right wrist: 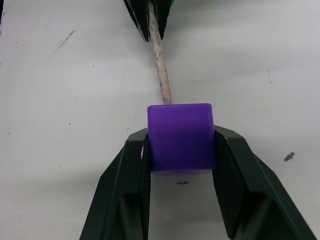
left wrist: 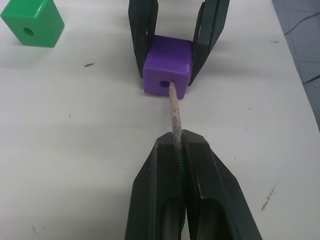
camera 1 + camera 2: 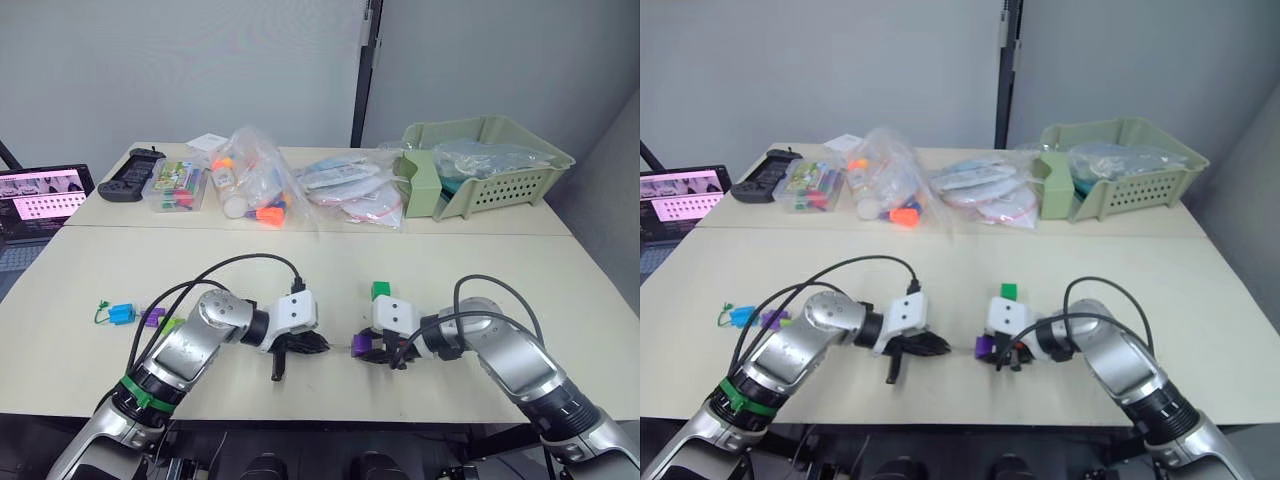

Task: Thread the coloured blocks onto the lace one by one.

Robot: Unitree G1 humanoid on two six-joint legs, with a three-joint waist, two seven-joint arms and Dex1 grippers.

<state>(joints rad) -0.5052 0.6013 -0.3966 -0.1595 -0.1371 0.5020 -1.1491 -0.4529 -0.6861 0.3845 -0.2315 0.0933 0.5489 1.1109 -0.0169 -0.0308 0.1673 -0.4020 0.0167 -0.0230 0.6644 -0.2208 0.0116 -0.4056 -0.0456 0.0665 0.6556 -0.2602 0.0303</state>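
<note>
Purple block [image 2: 167,65] sits on the white tabletop [image 3: 330,270] near the front edge, squeezed between the two black fingers of the right tool [image 1: 181,150]. The left wrist view shows a small round hole in the side of this block, and the stiff pale tip [image 2: 174,112] of the lace touches the block just beside that hole. The right wrist view shows the same block from behind, with the tip reaching its far side, but the hole is hidden there.

The left tool [image 2: 179,150] is pinched tight on the lace, and a little green cord shows between its fingers. In the head views the two tools face each other, close together, with the purple block between them.

A dark green block [image 3: 380,290] lies on the tabletop just behind the right tool. The left wrist view shows its hole too.

Far off by the robot's left side lie a blue block [image 3: 122,313] and another purple block [image 3: 153,318], with a loop of green cord [image 3: 101,312] beside them.

At the back of the tabletop are clear plastic bags [image 3: 255,180], a pale green basket [image 3: 490,170], a clear box of coloured things [image 3: 175,185] and a black controller [image 3: 128,178].
</note>
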